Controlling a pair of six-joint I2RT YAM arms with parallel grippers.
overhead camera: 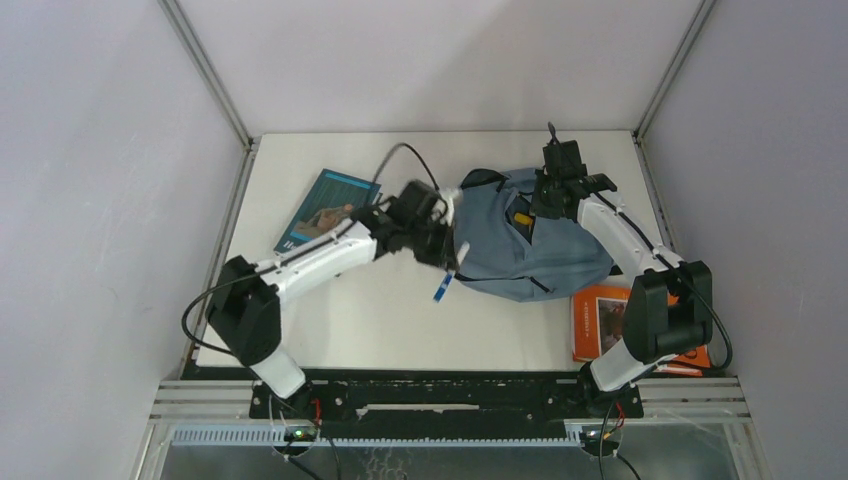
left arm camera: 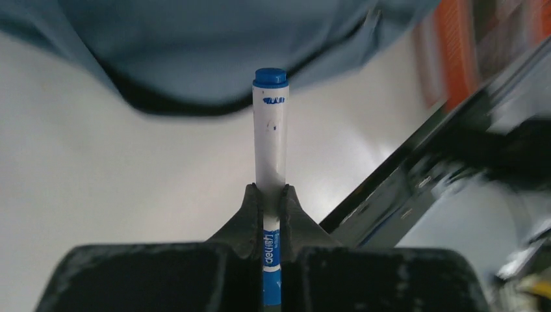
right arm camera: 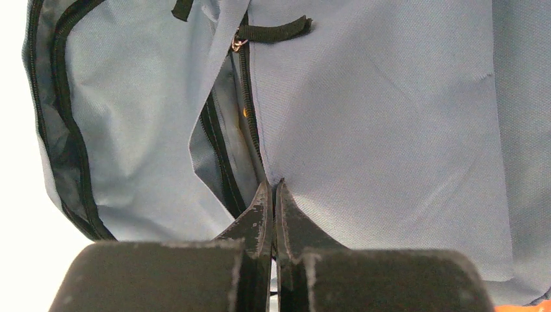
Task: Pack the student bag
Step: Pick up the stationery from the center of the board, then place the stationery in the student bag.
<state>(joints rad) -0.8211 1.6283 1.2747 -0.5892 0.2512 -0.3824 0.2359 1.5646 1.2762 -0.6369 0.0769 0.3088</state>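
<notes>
The bag (overhead camera: 530, 250), right of centre in the top view, has its zipper opening pulled open. The right gripper (right arm camera: 273, 192), clenched on fabric at the opening's edge, should stay still while the left gripper (left arm camera: 268, 195), grasping a marker (left arm camera: 270, 143), feeds it in. The left arm (overhead camera: 310, 262) stretches from lower left, and the right arm (overhead camera: 630, 235) arches over from lower right.

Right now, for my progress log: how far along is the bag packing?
Done: the student bag is unzipped, something yellow inside. In hand: the left gripper holds a blue-capped marker; the right gripper pinches the opening's edge. Remaining: the teal book and orange book lie on the table.
</notes>
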